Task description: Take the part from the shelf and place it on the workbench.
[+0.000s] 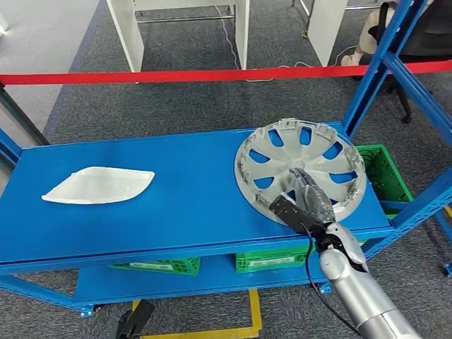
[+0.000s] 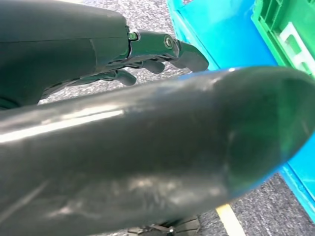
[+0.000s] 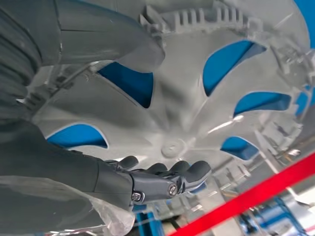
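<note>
A grey wheel cover (image 1: 301,166) lies inner face up on the right end of the blue shelf (image 1: 186,205). My right hand (image 1: 304,201) reaches over its near rim, fingers stretched toward the hub. In the right wrist view the thumb (image 3: 111,39) and the fingers (image 3: 171,179) spread in front of the wheel cover (image 3: 178,113), with nothing closed between them. A white curved part (image 1: 99,185) lies on the shelf's left end. My left hand (image 2: 148,54) hangs low beside the shelf's lower level, its fingers loose and holding nothing.
A red barrier tape (image 1: 213,74) crosses behind the shelf. Blue uprights (image 1: 373,70) stand at the shelf's right end. Green crates (image 1: 266,261) sit on the lower level, another (image 1: 383,173) to the right. White table legs (image 1: 128,32) stand beyond, and a person sits at far right.
</note>
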You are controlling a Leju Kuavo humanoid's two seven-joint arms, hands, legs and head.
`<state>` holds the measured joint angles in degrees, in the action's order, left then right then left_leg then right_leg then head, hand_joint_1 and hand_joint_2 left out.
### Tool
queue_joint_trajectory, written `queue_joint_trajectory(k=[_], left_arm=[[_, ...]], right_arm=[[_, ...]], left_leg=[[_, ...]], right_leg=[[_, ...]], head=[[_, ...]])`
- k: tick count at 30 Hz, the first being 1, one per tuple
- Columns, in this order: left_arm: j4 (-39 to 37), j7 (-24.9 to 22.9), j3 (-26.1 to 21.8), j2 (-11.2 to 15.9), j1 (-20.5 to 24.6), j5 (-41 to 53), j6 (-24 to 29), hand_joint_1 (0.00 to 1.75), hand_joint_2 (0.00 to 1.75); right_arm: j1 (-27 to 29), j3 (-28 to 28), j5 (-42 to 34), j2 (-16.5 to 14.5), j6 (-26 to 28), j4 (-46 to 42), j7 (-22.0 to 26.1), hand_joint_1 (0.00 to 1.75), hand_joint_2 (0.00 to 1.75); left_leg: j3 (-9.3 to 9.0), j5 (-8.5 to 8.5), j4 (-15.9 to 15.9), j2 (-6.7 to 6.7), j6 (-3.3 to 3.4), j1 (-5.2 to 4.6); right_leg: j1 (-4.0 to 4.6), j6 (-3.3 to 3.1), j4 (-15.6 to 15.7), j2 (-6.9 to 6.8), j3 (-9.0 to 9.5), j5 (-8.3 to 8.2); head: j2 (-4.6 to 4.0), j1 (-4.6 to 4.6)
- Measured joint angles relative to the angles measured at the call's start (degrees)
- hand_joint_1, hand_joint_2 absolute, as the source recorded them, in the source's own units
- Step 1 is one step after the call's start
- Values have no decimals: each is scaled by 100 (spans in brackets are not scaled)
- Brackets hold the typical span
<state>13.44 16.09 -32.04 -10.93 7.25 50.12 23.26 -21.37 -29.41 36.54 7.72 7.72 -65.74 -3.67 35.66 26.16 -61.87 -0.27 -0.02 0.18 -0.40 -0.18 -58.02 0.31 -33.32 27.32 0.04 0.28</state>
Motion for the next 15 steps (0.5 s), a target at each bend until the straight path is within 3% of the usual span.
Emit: queue_joint_trajectory(k=[2, 4, 6, 9, 10, 11, 12, 15], left_arm=[[0, -25, 4, 8, 7, 7, 7, 0, 0], [0, -55, 7, 13, 4, 15, 13, 0, 0], [0, -68, 9, 16, 10, 23, 19, 0, 0], [-2, -68, 14, 13, 15, 50, 27, 0, 0], [-2, -69, 15, 14, 11, 57, 29, 0, 0], [-2, -69, 16, 16, 8, 61, 31, 0, 0], [-2, -70, 19, 17, 7, 63, 32, 0, 0], [-2, -71, 40, 16, 15, 64, 33, 0, 0]], right_arm=[[-67, 56, -192, 1, -101, 156, -25, 0, 175], [-122, 114, -318, 3, -156, 289, -26, 0, 175], [-164, 160, -379, 19, -201, 396, -30, 0, 175], [-237, 186, -489, 48, -386, 576, -49, 0, 175], [-269, 184, -534, 61, -481, 636, -56, 0, 175], [-310, 179, -582, 82, -590, 693, -60, 0, 175], [-360, 172, -628, 106, -696, 743, -60, 0, 175], [-540, 136, -738, 186, -949, 863, -56, 0, 175]], left_leg=[[-138, -23, 313, 2, 31, -22], [-158, -26, 366, 10, 67, -13], [-200, -58, 422, 22, 127, 16], [-210, -73, 445, 42, 168, 25], [-209, -73, 444, 48, 169, 23], [-211, -74, 443, 52, 169, 22], [-217, -74, 442, 53, 168, 23], [-238, -75, 435, 48, 140, 15]], right_leg=[[11, 53, 0, 8, -16, -2], [8, 118, 17, 14, -27, -5], [8, 175, -126, 12, -94, 117], [-9, 238, -1114, 6, -556, 606], [-16, 254, -1423, 5, -705, 708], [-20, 266, -1534, 3, -756, 697], [-23, 269, -1408, 0, -688, 577], [-20, 224, -268, -15, -85, 102]], head=[[0, 4], [0, 4], [0, 24], [0, 64], [0, 64], [0, 65], [0, 66], [0, 63]])
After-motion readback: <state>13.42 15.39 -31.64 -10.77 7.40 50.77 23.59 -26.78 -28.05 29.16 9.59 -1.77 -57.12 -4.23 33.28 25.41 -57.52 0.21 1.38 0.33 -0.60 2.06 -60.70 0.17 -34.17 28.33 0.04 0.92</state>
